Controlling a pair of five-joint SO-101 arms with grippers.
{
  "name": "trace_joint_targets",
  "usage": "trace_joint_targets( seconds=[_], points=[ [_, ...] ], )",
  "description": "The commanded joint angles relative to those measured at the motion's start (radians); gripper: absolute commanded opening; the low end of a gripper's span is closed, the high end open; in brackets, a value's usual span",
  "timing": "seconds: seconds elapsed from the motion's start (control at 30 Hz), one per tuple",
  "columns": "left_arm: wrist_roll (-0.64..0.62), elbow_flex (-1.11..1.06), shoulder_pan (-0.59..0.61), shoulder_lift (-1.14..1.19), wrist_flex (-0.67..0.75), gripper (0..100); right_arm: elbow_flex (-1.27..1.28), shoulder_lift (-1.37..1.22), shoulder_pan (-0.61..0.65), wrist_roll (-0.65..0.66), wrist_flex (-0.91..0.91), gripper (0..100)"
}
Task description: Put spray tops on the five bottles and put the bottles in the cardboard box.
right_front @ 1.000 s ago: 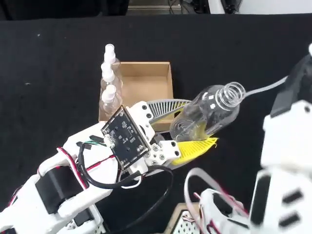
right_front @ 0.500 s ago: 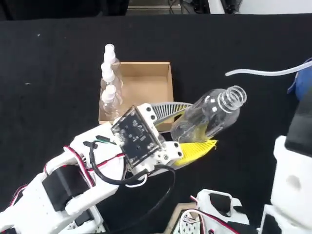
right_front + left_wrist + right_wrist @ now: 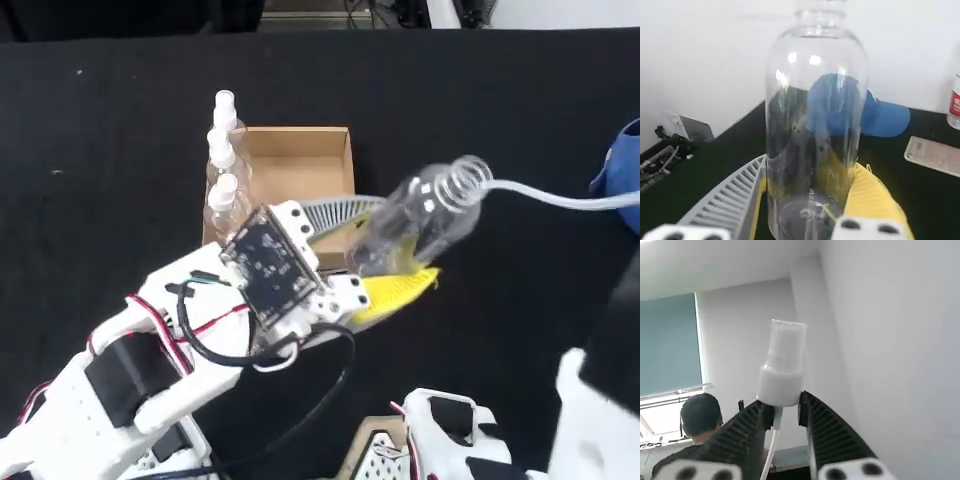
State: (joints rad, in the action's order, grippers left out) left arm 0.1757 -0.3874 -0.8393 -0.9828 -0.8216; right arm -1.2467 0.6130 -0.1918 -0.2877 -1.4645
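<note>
Three capped bottles [image 3: 224,160] stand at the cardboard box [image 3: 300,165] edge, while the left gripper [image 3: 400,245] clamps an uncapped bottle [image 3: 420,225] beside it and the right gripper [image 3: 785,402] clamps a spray top [image 3: 782,372], its tube [image 3: 550,197] at the neck.

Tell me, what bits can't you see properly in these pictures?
- High view: the left arm covers the cardboard box's near wall, hiding what lies there.
- High view: the tube meets the clear bottle's neck; whether its tip is inside cannot be told.
- Left wrist view: the top edge cuts off the bottle's mouth.
- Right wrist view: below the spray top in the right gripper, the tube runs off the bottom edge.
</note>
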Motion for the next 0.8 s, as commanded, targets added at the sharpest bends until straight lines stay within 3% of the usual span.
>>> trace_joint_targets(
  seconds=[0.0,0.2,0.4,0.77],
  points=[
    [0.002,0.016,0.048,-0.017,0.058,3,0.035,-0.007,0.017,0.009,-0.064,1.1],
    [0.003,-0.024,0.045,-0.017,0.066,3,0.068,-0.018,0.017,0.008,-0.087,1.1],
    [0.008,-0.031,0.045,-0.017,0.066,3,0.09,0.012,0.009,0.014,0.068,1.1],
    [0.002,-0.024,0.044,-0.017,0.066,3,0.225,-0.059,0.015,0.009,0.025,1.1]
  ],
)
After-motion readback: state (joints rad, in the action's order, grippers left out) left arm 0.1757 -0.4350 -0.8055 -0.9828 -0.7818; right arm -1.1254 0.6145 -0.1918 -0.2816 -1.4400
